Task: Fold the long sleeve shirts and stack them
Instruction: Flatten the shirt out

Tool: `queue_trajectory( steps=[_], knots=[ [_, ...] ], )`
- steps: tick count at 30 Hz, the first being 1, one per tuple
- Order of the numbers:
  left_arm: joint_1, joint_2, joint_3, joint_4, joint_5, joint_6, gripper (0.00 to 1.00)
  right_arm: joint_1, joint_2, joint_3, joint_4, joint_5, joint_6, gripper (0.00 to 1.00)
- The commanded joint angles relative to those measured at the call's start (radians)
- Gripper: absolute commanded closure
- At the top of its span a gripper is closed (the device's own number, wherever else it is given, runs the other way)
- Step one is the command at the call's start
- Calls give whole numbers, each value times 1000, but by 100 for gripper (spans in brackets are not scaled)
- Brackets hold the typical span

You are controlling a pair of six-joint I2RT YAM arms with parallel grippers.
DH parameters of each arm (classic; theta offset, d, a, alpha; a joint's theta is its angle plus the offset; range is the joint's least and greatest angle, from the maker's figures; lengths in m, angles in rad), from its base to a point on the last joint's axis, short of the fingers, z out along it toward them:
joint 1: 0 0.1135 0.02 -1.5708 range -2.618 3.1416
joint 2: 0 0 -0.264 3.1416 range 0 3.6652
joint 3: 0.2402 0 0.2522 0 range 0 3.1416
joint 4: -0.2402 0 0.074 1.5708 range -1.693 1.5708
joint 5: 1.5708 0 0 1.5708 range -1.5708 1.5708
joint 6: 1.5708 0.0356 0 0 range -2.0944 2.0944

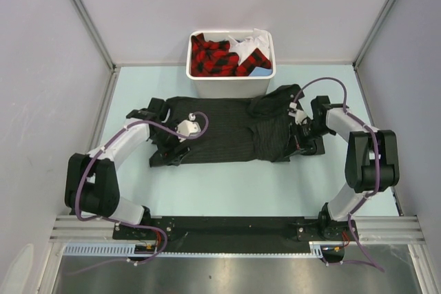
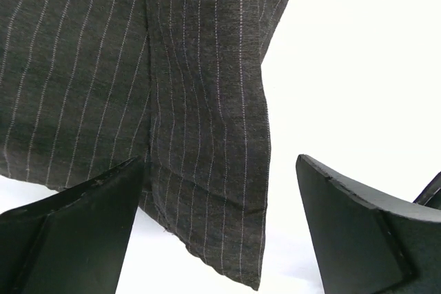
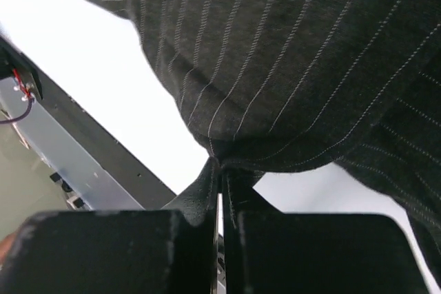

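Observation:
A charcoal pinstriped long sleeve shirt (image 1: pixel 227 132) lies spread across the middle of the table in the top view. My left gripper (image 1: pixel 165 148) is open over the shirt's left end; in the left wrist view (image 2: pixel 219 232) a hem corner of the shirt (image 2: pixel 207 170) lies between my spread fingers (image 2: pixel 76 232), untouched. My right gripper (image 1: pixel 298 137) is at the shirt's right end, where the cloth is bunched and lifted. In the right wrist view it (image 3: pixel 222 170) is shut on a pinch of the shirt (image 3: pixel 289 67), which drapes above.
A white bin (image 1: pixel 231 60) with red-black plaid and white garments stands at the back, just behind the shirt. Grey walls enclose the pale table (image 1: pixel 220 191) on both sides. A black rail runs along the near edge (image 1: pixel 227 228).

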Motion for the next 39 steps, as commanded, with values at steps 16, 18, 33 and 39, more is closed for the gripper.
queue_trajectory(
  steps=[16,18,33,39],
  knots=[
    [-5,-109,79,41,-34,20,100,-110,-409,379,-316,-261,-165,100],
    [-1,-123,89,36,-33,26,100,-127,-423,405,-342,-258,-197,100],
    [-50,-709,-53,-295,153,416,78,-150,-1053,442,-669,-86,-911,98],
    [-53,-1032,-307,-327,58,615,25,-124,-1542,154,-643,46,-1160,18]
  ],
)
